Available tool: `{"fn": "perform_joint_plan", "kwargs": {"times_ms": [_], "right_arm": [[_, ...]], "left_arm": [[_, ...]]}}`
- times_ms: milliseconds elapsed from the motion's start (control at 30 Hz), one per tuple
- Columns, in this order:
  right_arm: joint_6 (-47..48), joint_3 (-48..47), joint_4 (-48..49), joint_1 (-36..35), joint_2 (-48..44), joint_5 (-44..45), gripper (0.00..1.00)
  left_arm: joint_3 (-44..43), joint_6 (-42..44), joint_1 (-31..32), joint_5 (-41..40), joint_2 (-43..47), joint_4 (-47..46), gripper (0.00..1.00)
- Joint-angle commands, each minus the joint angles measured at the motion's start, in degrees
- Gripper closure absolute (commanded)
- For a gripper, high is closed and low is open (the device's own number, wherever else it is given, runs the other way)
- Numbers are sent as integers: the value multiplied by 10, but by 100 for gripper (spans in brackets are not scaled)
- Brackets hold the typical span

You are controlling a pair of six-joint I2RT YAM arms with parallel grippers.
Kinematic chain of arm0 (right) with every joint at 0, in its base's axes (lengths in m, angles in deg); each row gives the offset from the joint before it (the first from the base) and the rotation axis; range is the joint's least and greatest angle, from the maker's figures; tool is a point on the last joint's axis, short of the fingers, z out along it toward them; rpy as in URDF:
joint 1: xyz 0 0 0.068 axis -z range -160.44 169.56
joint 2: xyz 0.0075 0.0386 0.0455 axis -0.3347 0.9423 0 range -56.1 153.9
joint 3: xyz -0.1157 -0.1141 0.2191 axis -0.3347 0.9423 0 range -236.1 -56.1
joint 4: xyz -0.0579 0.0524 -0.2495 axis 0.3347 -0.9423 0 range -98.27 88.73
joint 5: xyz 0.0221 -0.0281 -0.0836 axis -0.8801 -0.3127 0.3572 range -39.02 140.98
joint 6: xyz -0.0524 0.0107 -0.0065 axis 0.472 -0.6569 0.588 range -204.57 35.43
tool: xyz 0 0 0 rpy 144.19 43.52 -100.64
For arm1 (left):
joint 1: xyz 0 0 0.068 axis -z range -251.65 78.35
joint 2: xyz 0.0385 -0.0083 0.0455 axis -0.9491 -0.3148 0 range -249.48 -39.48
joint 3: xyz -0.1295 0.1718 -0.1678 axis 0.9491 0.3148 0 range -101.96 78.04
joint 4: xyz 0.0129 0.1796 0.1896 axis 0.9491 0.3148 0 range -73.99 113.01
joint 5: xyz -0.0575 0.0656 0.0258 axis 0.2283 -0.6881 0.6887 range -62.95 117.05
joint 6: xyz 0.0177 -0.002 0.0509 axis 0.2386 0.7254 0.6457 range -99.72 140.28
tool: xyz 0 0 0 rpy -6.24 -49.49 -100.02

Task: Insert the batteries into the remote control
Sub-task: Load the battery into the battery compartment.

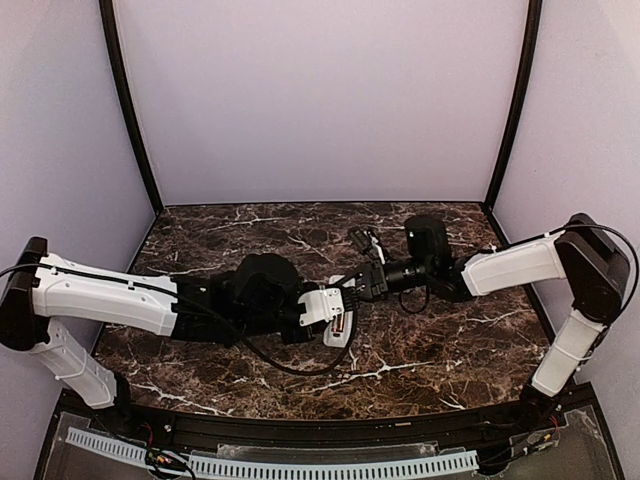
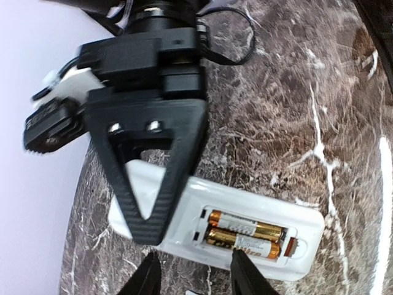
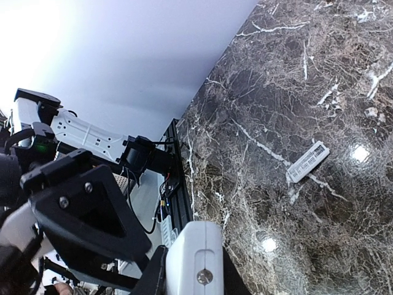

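The white remote control (image 2: 245, 203) is held back-up above the marble table, its battery bay uncovered. Two gold and white batteries (image 2: 247, 226) lie side by side in the bay. My right gripper (image 3: 191, 270) is shut on the remote's end, and one of its black fingers (image 2: 153, 184) crosses the remote's left part in the left wrist view. My left gripper (image 2: 196, 276) is open at the remote's near edge, with one fingertip (image 2: 244, 270) right at the lower battery (image 2: 249, 244). In the top view both grippers meet at the remote (image 1: 337, 328) mid-table.
A small flat white piece with a printed label (image 3: 307, 161) lies alone on the marble table (image 3: 319, 74). Purple walls close in the back and sides. The black front rail (image 1: 330, 425) with cables runs along the near edge.
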Motion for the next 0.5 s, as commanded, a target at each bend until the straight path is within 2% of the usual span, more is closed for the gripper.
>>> {"fn": "perform_joint_plan", "kwargs": {"times_ms": [0, 100, 200, 467], "right_arm": [[9, 7, 24, 8, -28, -19, 100], [14, 7, 25, 9, -39, -16, 100], [18, 8, 30, 9, -51, -12, 100], [19, 15, 60, 8, -76, -5, 100]], "left_arm": [[33, -78, -6, -17, 68, -59, 56], [55, -120, -12, -17, 95, -70, 48], [74, -198, -22, -6, 107, -87, 42], [71, -390, -48, 88, 79, -109, 39]]}}
